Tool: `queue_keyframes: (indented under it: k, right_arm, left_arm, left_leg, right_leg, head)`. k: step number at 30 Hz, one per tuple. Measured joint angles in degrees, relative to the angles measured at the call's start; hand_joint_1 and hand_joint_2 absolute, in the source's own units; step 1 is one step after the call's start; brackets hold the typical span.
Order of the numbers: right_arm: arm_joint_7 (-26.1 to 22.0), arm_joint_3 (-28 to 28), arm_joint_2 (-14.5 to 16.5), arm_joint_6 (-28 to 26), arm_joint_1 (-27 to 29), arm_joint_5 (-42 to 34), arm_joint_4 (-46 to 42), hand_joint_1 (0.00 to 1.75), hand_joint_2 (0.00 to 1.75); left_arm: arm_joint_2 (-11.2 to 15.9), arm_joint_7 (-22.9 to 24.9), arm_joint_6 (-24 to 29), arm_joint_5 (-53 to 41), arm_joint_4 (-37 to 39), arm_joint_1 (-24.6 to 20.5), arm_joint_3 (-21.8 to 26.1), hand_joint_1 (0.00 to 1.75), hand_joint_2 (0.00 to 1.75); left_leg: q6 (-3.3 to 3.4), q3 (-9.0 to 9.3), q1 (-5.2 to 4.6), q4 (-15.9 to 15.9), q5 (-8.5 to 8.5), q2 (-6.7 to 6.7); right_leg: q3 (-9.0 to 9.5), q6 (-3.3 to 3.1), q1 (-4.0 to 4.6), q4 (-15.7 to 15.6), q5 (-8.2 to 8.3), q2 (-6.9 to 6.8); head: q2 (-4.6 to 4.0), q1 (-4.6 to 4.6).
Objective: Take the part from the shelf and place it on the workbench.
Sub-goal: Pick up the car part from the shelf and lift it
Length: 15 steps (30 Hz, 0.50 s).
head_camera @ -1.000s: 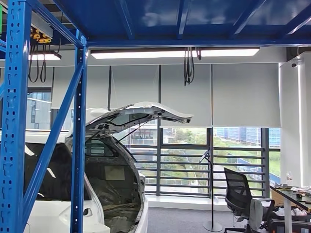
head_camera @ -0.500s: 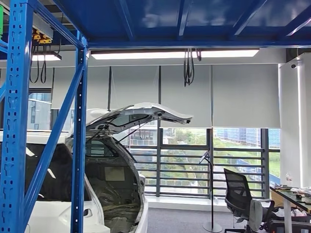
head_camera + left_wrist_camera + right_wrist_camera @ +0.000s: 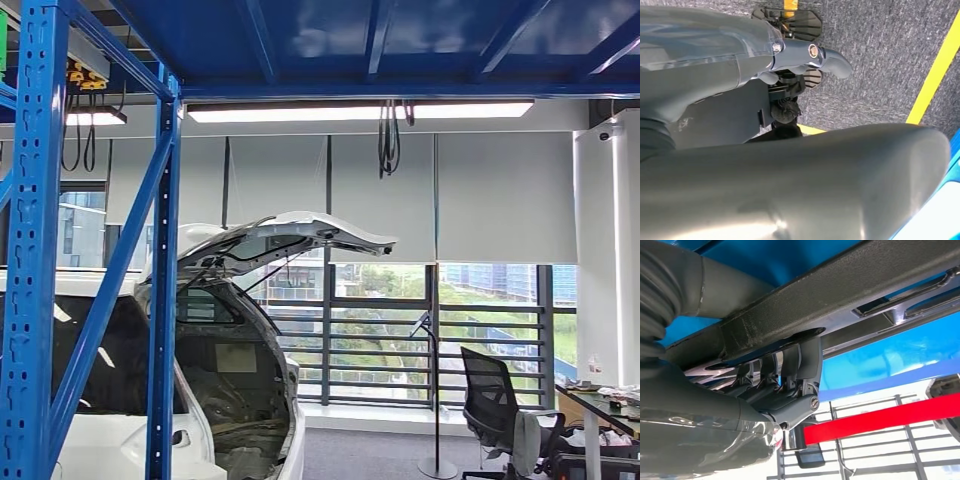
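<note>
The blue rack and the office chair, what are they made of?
The blue rack looks like painted metal: its upright post has rows of punched holes and a smooth, even blue coat. The office chair seems to have a dark mesh back, since the light behind shows faintly through it. Its frame could be plastic or metal; the picture leaves that open.

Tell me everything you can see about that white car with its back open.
The white car stands at the lower left of the head view, behind the blue shelf posts. Its tailgate is raised, held up by thin struts. The open boot looks stripped, showing bare grey lining and panels. A dark side window shows at the left. Its lower body is cut off by the frame. Nothing visibly touches it.
</note>
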Motion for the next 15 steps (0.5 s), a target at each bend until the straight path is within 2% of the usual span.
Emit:
queue_keyframes:
  k: [15]
  right_arm:
    - [-0.24,-0.07,-0.06,-0.15,0.16,0.33,-0.15,1.75,1.75]
  left_arm:
    - [0.00,0.51,1.20,0.67,0.00,0.00,-0.63,0.00,1.75]
  left_leg:
    - [0.00,0.00,0.00,0.00,0.00,0.00]
  right_leg:
    - [0.00,0.00,0.00,0.00,0.00,0.00]
  head:
    - [0.00,0.00]
